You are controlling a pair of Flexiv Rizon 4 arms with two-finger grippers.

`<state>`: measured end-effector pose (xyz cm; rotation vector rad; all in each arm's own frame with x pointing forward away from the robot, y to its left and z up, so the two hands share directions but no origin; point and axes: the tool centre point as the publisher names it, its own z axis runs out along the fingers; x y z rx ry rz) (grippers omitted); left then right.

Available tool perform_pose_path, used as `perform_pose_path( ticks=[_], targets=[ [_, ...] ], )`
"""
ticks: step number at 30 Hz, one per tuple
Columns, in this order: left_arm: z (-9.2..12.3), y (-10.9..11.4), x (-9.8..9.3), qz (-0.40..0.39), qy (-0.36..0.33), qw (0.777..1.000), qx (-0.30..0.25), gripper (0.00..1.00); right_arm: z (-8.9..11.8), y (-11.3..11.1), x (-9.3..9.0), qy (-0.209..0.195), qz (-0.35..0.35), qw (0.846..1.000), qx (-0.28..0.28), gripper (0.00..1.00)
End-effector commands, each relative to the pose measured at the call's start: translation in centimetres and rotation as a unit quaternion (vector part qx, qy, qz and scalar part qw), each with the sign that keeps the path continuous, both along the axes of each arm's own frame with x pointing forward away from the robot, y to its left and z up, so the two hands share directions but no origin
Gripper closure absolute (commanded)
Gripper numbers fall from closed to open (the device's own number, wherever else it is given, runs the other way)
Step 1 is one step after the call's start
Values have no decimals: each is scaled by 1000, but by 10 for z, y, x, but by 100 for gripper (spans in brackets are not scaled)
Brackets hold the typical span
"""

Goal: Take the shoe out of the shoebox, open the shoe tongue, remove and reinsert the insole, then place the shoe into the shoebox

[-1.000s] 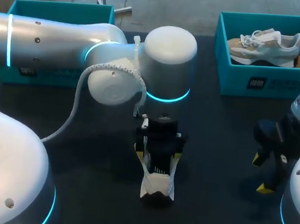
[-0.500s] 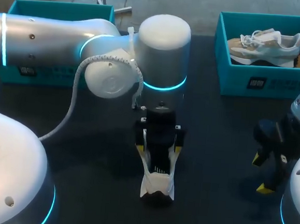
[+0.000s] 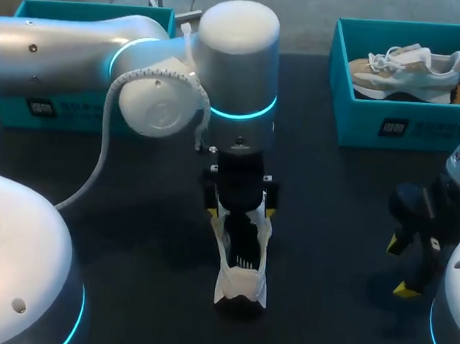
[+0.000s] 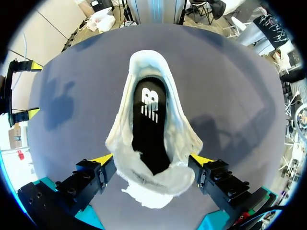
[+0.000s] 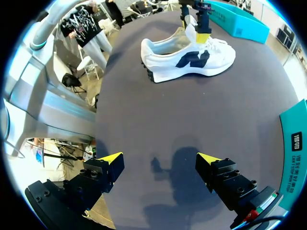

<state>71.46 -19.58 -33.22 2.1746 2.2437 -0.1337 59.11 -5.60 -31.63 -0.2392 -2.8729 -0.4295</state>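
At far left, a teal shoebox (image 3: 99,119) is sitting partly hidden behind the left arm (image 3: 87,57). Mid-worktop (image 3: 129,236), the white shoe (image 4: 153,143) is standing out of the box, its mouth gaping and the black insole (image 4: 148,120) showing inside. The left jaws are hanging spread either side of the shoe, pinching nothing. The insole step is seemingly in hand: next they are needing to dip in and nip the insole's edge. At right, the right jaws are hovering spread and empty.
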Motion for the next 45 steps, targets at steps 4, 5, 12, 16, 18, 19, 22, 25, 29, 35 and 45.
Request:
perform_pose_path(
  ticks=[4,5,12,16,18,19,22,25,29,35,45],
  targets=[
    [16,12,9,3,-10,1000,-6,0,-1,0,-1,-1,-1,1000,-1,0],
    [19,13,12,7,-16,1000,-8,0,-1,0,-1,-1,-1,1000,-1,0],
    [41,14,35,25,-27,999,-24,0,-1,0,-1,-1,-1,1000,-1,0],
    [45,6,49,28,-16,999,-29,4,-1,0,-1,-1,-1,1000,-1,0],
    [46,2,54,28,-14,999,-30,20,-1,0,-1,-1,-1,1000,-1,0],
    [46,0,55,28,-14,999,-29,38,-1,0,-1,-1,-1,1000,-1,0],
    [46,-4,57,28,-14,999,-28,53,-1,0,-1,-1,-1,1000,-1,0],
    [45,-7,59,24,-4,999,-30,56,-1,0,-1,-1,-1,1000,-1,0],
    [39,-12,49,28,-9,999,-26,58,-1,0,-1,-1,-1,1000,-1,0],
    [30,-9,26,28,9,999,-27,60,-1,0,-1,-1,-1,1000,-1,0],
    [13,7,-3,31,41,998,-29,69,-1,0,-1,-1,-1,1000,-1,0]
  ],
)
